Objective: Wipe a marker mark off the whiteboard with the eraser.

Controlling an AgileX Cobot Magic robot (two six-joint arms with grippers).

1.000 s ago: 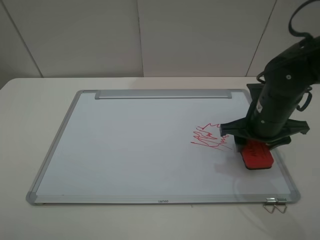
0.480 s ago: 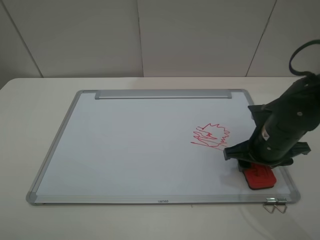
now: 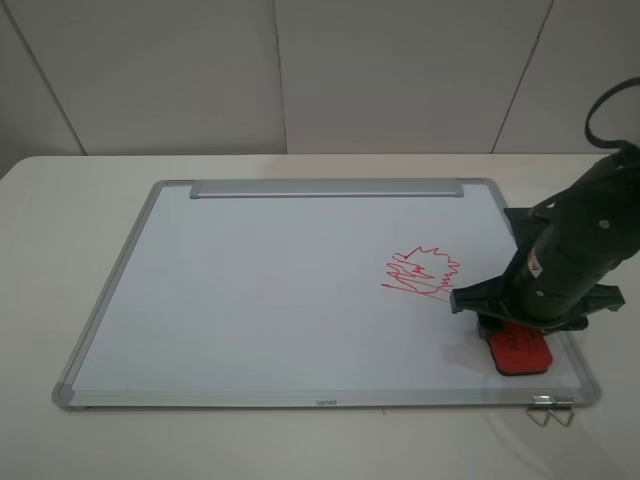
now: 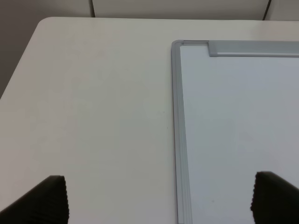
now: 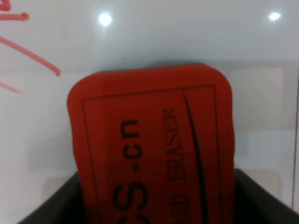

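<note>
The whiteboard [image 3: 280, 290] lies flat on the table, its grey tray strip [image 3: 325, 188] along the far edge. My right gripper [image 3: 515, 332] is shut on the red eraser [image 3: 522, 353], which rests on the board near its front right corner. The right wrist view shows the eraser [image 5: 154, 140] close up, dark lettering on top, between the dark fingers [image 5: 51, 207]. No oval grid-filled marker mark shows in any view. My left gripper [image 4: 159, 205] hangs open high up, short of the board and facing its left frame [image 4: 177, 116], out of the high view.
A red spiky-topped scribble with slanted underlines [image 3: 425, 273] sits on the board just left of the right gripper; its lines also show in the right wrist view [image 5: 28, 49]. A metal clip [image 3: 550, 411] lies at the board's front right corner.
The right arm has carried the eraser toward the board's front edge, away from the scribble's right side. In the last half second it barely shifted. The left view's scene shows no earlier frame.
</note>
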